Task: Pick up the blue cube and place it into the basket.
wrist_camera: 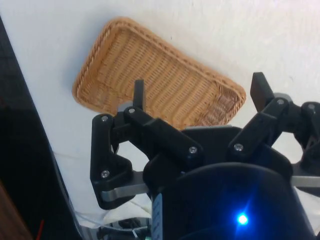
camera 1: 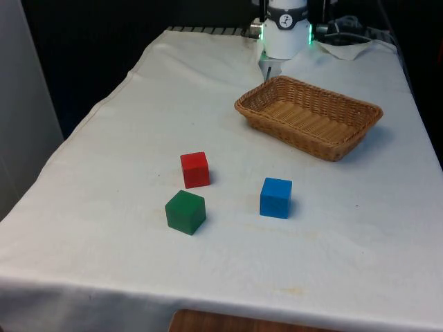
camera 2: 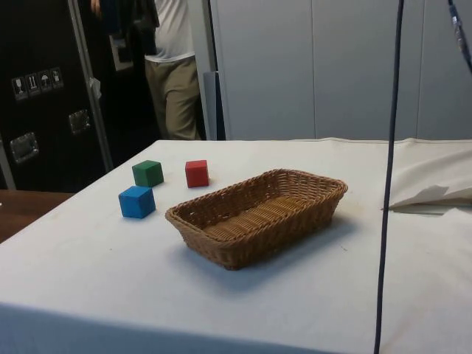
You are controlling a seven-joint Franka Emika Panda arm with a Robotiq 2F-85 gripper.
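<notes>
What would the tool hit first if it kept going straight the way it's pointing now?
Most likely the basket: the open tool points down at its woven floor, nothing between them, though depth is unclear.

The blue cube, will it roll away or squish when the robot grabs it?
Probably neither. The blue cube rests flat on the white cloth on a flat face, so a nudge should slide it, not roll it. Its sharp edges and smooth painted look suggest hard wood, likely stiff and light. The open gripper has two flat sides to squeeze, so it shouldn't slip much.
</notes>
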